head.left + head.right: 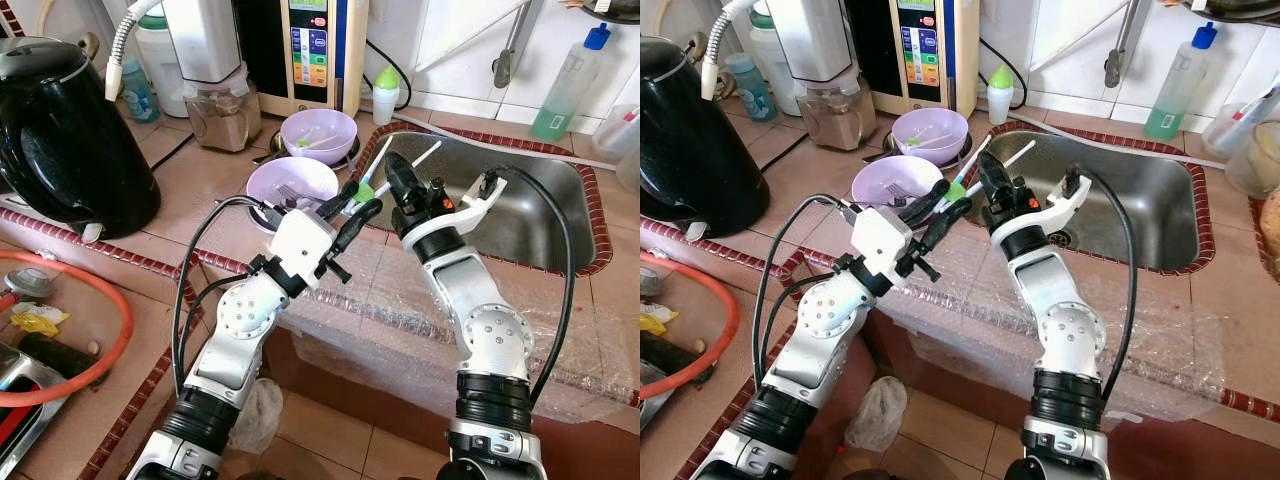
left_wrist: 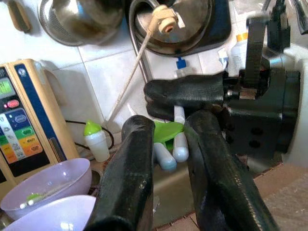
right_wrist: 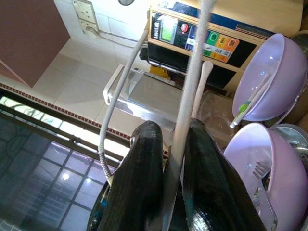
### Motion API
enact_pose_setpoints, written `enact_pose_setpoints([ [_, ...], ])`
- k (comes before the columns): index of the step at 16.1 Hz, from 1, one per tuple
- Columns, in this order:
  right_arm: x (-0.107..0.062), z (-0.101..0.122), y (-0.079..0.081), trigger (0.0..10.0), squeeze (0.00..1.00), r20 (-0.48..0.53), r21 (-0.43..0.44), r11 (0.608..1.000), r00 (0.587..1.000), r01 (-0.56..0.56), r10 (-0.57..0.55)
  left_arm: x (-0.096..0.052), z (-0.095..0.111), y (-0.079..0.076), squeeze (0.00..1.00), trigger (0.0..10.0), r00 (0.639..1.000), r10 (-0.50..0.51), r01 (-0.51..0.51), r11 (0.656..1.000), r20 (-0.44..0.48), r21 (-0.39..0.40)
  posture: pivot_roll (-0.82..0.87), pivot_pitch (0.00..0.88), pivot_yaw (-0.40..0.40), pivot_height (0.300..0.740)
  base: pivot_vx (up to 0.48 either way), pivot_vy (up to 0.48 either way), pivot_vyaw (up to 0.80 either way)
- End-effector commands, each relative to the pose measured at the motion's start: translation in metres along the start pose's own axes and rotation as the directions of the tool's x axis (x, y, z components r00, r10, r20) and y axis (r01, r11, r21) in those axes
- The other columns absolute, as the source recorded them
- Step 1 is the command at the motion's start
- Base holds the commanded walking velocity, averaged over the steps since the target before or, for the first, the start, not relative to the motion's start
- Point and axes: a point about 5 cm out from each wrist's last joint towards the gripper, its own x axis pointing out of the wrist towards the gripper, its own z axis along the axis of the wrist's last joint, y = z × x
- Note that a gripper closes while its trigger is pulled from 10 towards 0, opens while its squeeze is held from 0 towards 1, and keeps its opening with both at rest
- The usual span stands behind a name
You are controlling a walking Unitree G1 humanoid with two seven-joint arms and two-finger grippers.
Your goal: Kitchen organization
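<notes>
Both silver arms reach up over the tiled brown counter [image 1: 200, 185], and their black fingers meet right at the near left corner of the shiny metal sink [image 1: 530, 215]. The right gripper [image 1: 398, 172] is squeezed tight on one of two thin white sticks [image 1: 420, 158], which are long-handled utensils with green and white ends [image 2: 168, 139]. The sticks poke up and away over the sink. The left gripper [image 1: 355, 200] has its two fingers spread apart, one on each side of the green ends, and it is holding them. In the left wrist view, the fingers [image 2: 132, 173] stand on both sides of the green part with no gaps showing. Just left of the grippers sit two light purple plastic bowls. The near bowl [image 1: 290, 180] has a fork in it, and the far bowl [image 1: 318, 132] has another green and white stick in it. A big black kettle [image 1: 70, 135] stands far to the left. Clear bubble wrap [image 1: 400, 320] lies over the counter edge under the arms.
</notes>
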Motion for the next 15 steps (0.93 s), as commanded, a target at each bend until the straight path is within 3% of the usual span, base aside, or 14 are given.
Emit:
enact_pose_setpoints([
  [1, 0.003, 0.001, -0.002, 0.0, 0.00, 0.019, -0.003, 1.000, 1.000, 0.024, -0.024, 0.001, 0.003, -0.001, 0.20, 10.0, 1.000, -0.011, 0.011, 1.000, 0.014, -0.001, -0.08, 0.000, 0.075, 0.740, 0.000, 0.000, 0.00],
  [2, 0.003, 0.001, -0.002, 0.0, 0.00, 0.022, -0.006, 1.000, 0.999, 0.026, -0.025, 0.001, 0.003, -0.001, 0.20, 10.0, 1.000, -0.006, 0.006, 1.000, 0.013, -0.004, -0.08, 0.000, 0.075, 0.740, 0.000, 0.000, 0.00],
  [3, 0.003, 0.003, -0.002, 0.0, 0.00, 0.027, -0.021, 0.999, 0.999, 0.030, -0.030, 0.001, 0.002, 0.000, 1.00, 10.0, 1.000, -0.003, 0.003, 1.000, 0.011, -0.014, -0.08, 0.000, 0.075, 0.740, 0.000, 0.000, 0.00],
  [5, 0.004, 0.008, -0.003, 0.0, 0.00, 0.037, -0.115, 0.992, 0.998, 0.050, -0.046, 0.001, 0.002, 0.001, 1.00, 10.0, 1.000, 0.003, -0.003, 1.000, 0.006, -0.017, -0.08, 0.000, 0.073, 0.740, 0.000, 0.000, 0.00],
  [6, 0.004, 0.014, -0.005, 0.0, 0.00, 0.050, -0.250, 0.965, 0.996, 0.079, -0.069, 0.000, 0.000, 0.002, 1.00, 10.0, 1.000, 0.016, -0.016, 1.000, -0.005, -0.021, -0.07, 0.000, 0.072, 0.740, 0.000, 0.000, 0.00],
  [7, 0.004, 0.014, -0.005, 0.0, 0.00, 0.050, -0.250, 0.965, 0.996, 0.079, -0.069, 0.000, 0.000, 0.002, 1.00, 10.0, 1.000, 0.016, -0.016, 1.000, -0.005, -0.021, -0.07, 0.000, 0.072, 0.740, 0.000, 0.000, 0.00],
  [8, 0.003, 0.017, -0.007, 0.0, 0.00, 0.059, -0.317, 0.943, 0.995, 0.098, -0.084, -0.001, 0.000, 0.003, 1.00, 10.0, 1.000, 0.023, -0.023, 0.999, -0.010, -0.023, -0.07, 0.000, 0.071, 0.740, 0.000, 0.000, 0.00],
  [9, -0.004, 0.026, -0.016, 0.0, 0.00, 0.109, -0.433, 0.885, 0.985, 0.168, -0.133, -0.005, 0.000, 0.005, 1.00, 10.0, 0.998, 0.053, -0.054, 0.998, -0.020, -0.028, -0.07, 0.000, 0.070, 0.740, 0.000, 0.000, 0.00],
  [11, -0.009, 0.031, -0.019, 0.0, 0.00, 0.128, -0.498, 0.846, 0.981, 0.192, -0.147, -0.009, -0.001, 0.009, 1.00, 10.0, 0.996, 0.085, -0.085, 0.996, -0.039, -0.010, -0.07, 0.000, 0.070, 0.740, 0.000, 0.000, 0.00],
  [12, -0.011, 0.034, -0.020, 0.0, 0.00, 0.143, -0.565, 0.799, 0.979, 0.203, -0.148, -0.010, 0.000, 0.012, 1.00, 10.0, 0.993, 0.108, -0.108, 0.994, -0.048, -0.005, -0.07, 0.000, 0.069, 0.740, 0.000, 0.000, 0.00],
  [13, -0.016, 0.041, -0.019, 0.0, 0.00, 0.187, -0.712, 0.664, 0.973, 0.228, -0.134, -0.015, 0.004, 0.019, 1.00, 10.0, 0.988, 0.144, -0.143, 0.990, -0.063, 0.018, -0.07, 0.000, 0.070, 0.740, 0.000, 0.000, 0.00],
  [15, -0.020, 0.045, -0.019, 0.0, 0.00, 0.220, -0.753, 0.606, 0.966, 0.256, -0.135, -0.019, 0.007, 0.022, 1.00, 10.0, 0.986, 0.152, -0.150, 0.988, -0.068, 0.034, -0.07, 0.000, 0.069, 0.740, 0.000, 0.000, 0.00],
])
